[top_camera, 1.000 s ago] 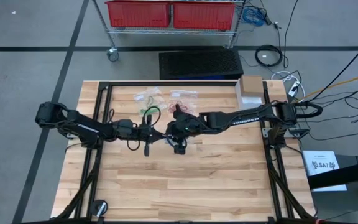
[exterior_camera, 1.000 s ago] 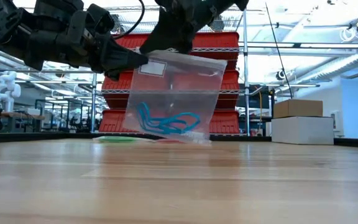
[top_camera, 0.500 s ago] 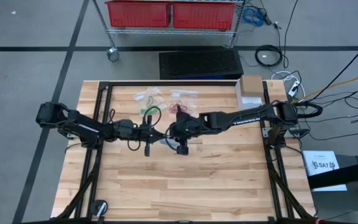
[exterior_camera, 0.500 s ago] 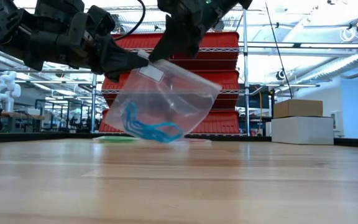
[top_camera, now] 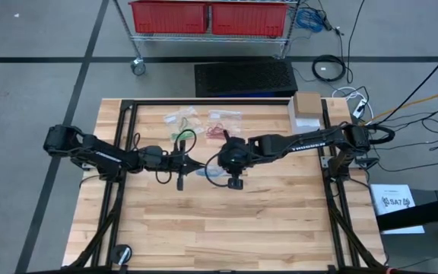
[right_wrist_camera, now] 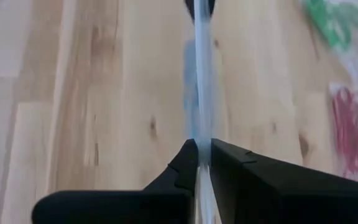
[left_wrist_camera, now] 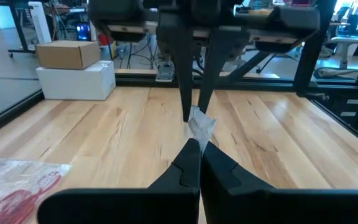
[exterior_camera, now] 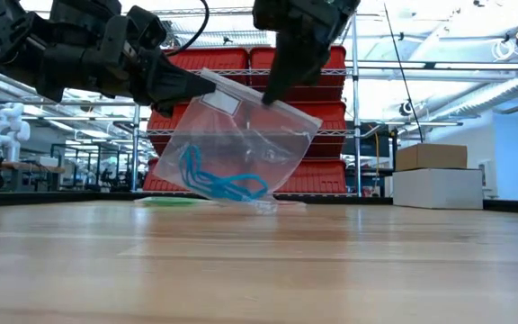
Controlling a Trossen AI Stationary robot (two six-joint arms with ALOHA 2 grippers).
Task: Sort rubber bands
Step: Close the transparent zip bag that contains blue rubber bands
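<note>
Left gripper (exterior_camera: pixel 207 85) at table centre, fingers pinched closed on the left top corner of a clear bag (exterior_camera: pixel 241 135). Bag hangs tilted between both arms, its lower edge near the wooden table (top_camera: pixel 204 228). Blue rubber bands (exterior_camera: pixel 214 183) lie bunched in the bag's lower left. Right gripper (exterior_camera: pixel 272 93), just right of the left one, fingers clamped on the bag's top edge. Farther back on the table: green rubber bands (top_camera: pixel 179 119) in a second bag, and to their right red rubber bands (top_camera: pixel 219 126) in a third.
</note>
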